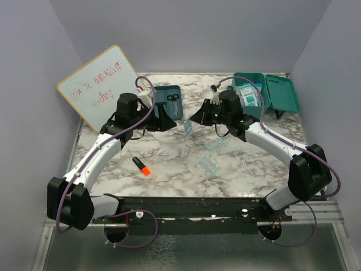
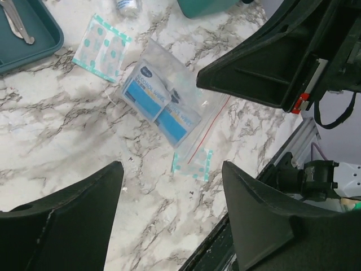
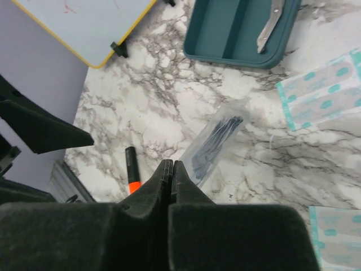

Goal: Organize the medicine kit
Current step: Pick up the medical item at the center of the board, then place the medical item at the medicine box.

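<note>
The medicine kit (image 1: 280, 94) is a teal box standing open at the back right, with packets inside; its corner (image 2: 203, 5) shows in the left wrist view. My right gripper (image 1: 193, 119) (image 3: 172, 164) hangs mid-table, shut on the edge of a small clear bag (image 1: 188, 129) (image 3: 217, 141) of alcohol wipes. My left gripper (image 1: 172, 119) (image 2: 172, 165) faces it from the left, open and holding nothing. Below the left gripper lie bandage strips (image 2: 101, 48) (image 2: 193, 162).
A flat teal tray (image 1: 161, 104) (image 3: 225, 34) holding scissors (image 1: 174, 97) sits behind the left gripper. A whiteboard (image 1: 98, 84) leans at the back left. An orange-tipped marker (image 1: 141, 165) (image 3: 131, 169) lies front left. More bandage strips (image 3: 321, 90) and clear packets (image 1: 208, 164) lie mid-table.
</note>
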`<state>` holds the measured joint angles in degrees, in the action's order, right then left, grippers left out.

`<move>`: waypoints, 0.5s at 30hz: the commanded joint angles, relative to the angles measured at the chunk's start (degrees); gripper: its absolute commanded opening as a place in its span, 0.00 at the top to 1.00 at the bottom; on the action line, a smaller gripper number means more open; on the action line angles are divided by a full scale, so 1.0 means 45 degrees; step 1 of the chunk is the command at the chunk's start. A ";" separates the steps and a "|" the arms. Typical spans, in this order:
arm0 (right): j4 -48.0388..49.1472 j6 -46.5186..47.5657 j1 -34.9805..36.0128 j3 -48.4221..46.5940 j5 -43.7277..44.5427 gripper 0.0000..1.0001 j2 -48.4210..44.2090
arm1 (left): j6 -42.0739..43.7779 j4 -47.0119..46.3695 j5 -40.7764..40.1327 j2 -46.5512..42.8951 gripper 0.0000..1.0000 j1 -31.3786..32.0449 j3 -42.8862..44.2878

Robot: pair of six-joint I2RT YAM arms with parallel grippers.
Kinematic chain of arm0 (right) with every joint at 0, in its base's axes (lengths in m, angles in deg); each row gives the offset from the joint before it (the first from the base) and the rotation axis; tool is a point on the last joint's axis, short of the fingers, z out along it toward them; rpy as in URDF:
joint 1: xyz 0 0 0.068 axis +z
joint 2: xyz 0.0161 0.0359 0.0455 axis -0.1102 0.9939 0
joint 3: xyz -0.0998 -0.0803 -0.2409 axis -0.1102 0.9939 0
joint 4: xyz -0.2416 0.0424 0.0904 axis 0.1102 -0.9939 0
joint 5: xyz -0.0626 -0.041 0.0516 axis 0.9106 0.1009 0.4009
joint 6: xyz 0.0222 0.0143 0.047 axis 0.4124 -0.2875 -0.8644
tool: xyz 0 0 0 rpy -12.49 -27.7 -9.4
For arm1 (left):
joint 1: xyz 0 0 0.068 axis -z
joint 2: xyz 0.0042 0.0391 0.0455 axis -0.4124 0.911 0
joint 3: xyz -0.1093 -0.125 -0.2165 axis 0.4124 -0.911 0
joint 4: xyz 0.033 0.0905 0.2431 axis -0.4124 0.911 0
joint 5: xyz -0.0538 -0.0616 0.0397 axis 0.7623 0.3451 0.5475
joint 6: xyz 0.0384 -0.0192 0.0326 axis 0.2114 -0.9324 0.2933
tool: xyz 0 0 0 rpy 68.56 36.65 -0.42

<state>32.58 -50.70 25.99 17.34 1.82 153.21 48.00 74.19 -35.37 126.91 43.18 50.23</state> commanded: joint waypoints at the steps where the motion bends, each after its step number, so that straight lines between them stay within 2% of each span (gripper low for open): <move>1: -0.1331 0.1061 0.0104 -0.0760 0.1620 0.99 -0.0499 | 0.0769 0.0649 -0.1031 -0.0548 0.16 0.0034 0.0045; 2: -0.1540 0.1252 0.0104 -0.0896 0.1819 0.99 -0.0513 | 0.0881 0.0734 -0.1204 -0.0613 0.03 0.0034 0.0023; 3: -0.1783 0.1471 0.0094 -0.1062 0.2069 0.99 -0.0530 | 0.0998 0.0805 -0.1399 -0.0651 0.01 0.0034 -0.0012; 9: -0.3180 0.2786 -0.0140 -0.2218 0.3667 0.99 -0.0620 | 0.1847 0.1293 -0.2886 -0.0853 0.01 0.0034 -0.0397; 15: -0.4199 0.3829 -0.1346 -0.3651 0.4433 1.00 -0.0333 | 0.2013 0.1390 -0.4974 -0.1236 0.01 0.0034 -0.1160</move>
<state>18.44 -38.33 23.74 5.26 16.57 152.12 55.10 78.72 -48.90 123.46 43.18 47.32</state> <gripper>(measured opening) 0.014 0.987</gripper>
